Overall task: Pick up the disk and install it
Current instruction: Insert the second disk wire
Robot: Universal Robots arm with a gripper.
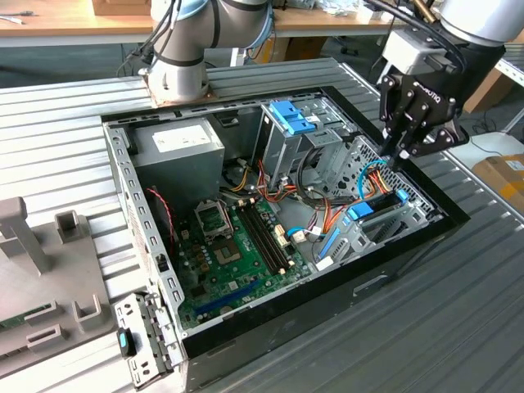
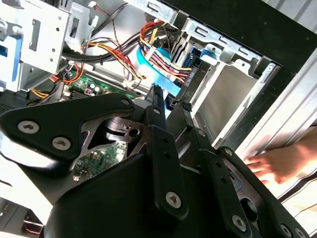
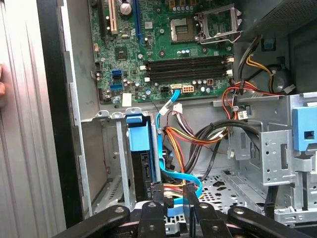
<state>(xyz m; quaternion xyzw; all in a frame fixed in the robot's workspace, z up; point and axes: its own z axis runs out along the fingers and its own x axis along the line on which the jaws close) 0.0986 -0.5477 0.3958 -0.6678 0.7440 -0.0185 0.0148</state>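
From my station I see the jaws hanging over the open computer case (image 1: 327,304), just above its metal drive cage (image 1: 391,219) – black fingers (image 3: 156,198) pointing down into it. In both wrist views the jaws stand a narrow gap apart and clamp nothing; only loose wiring shows past the gap.

The disk (image 1: 381,205) sits directly below the jaws, standing on edge in the drive cage, its bright blue rails at either end. In the first wrist view the disk (image 3: 138,144) lies just ahead of the fingertips, apart from them, with a thin blue data cable (image 3: 169,106) curling beside it and a bundle of red, yellow and black power wires (image 3: 185,139) near the fingertips.

Farther from the jaws lies the green motherboard (image 1: 233,246), and beyond it the grey power supply (image 1: 176,146). A person's hand (image 2: 277,163) rests on the ribbed table (image 1: 458,327) outside the case wall – well away from the jaws
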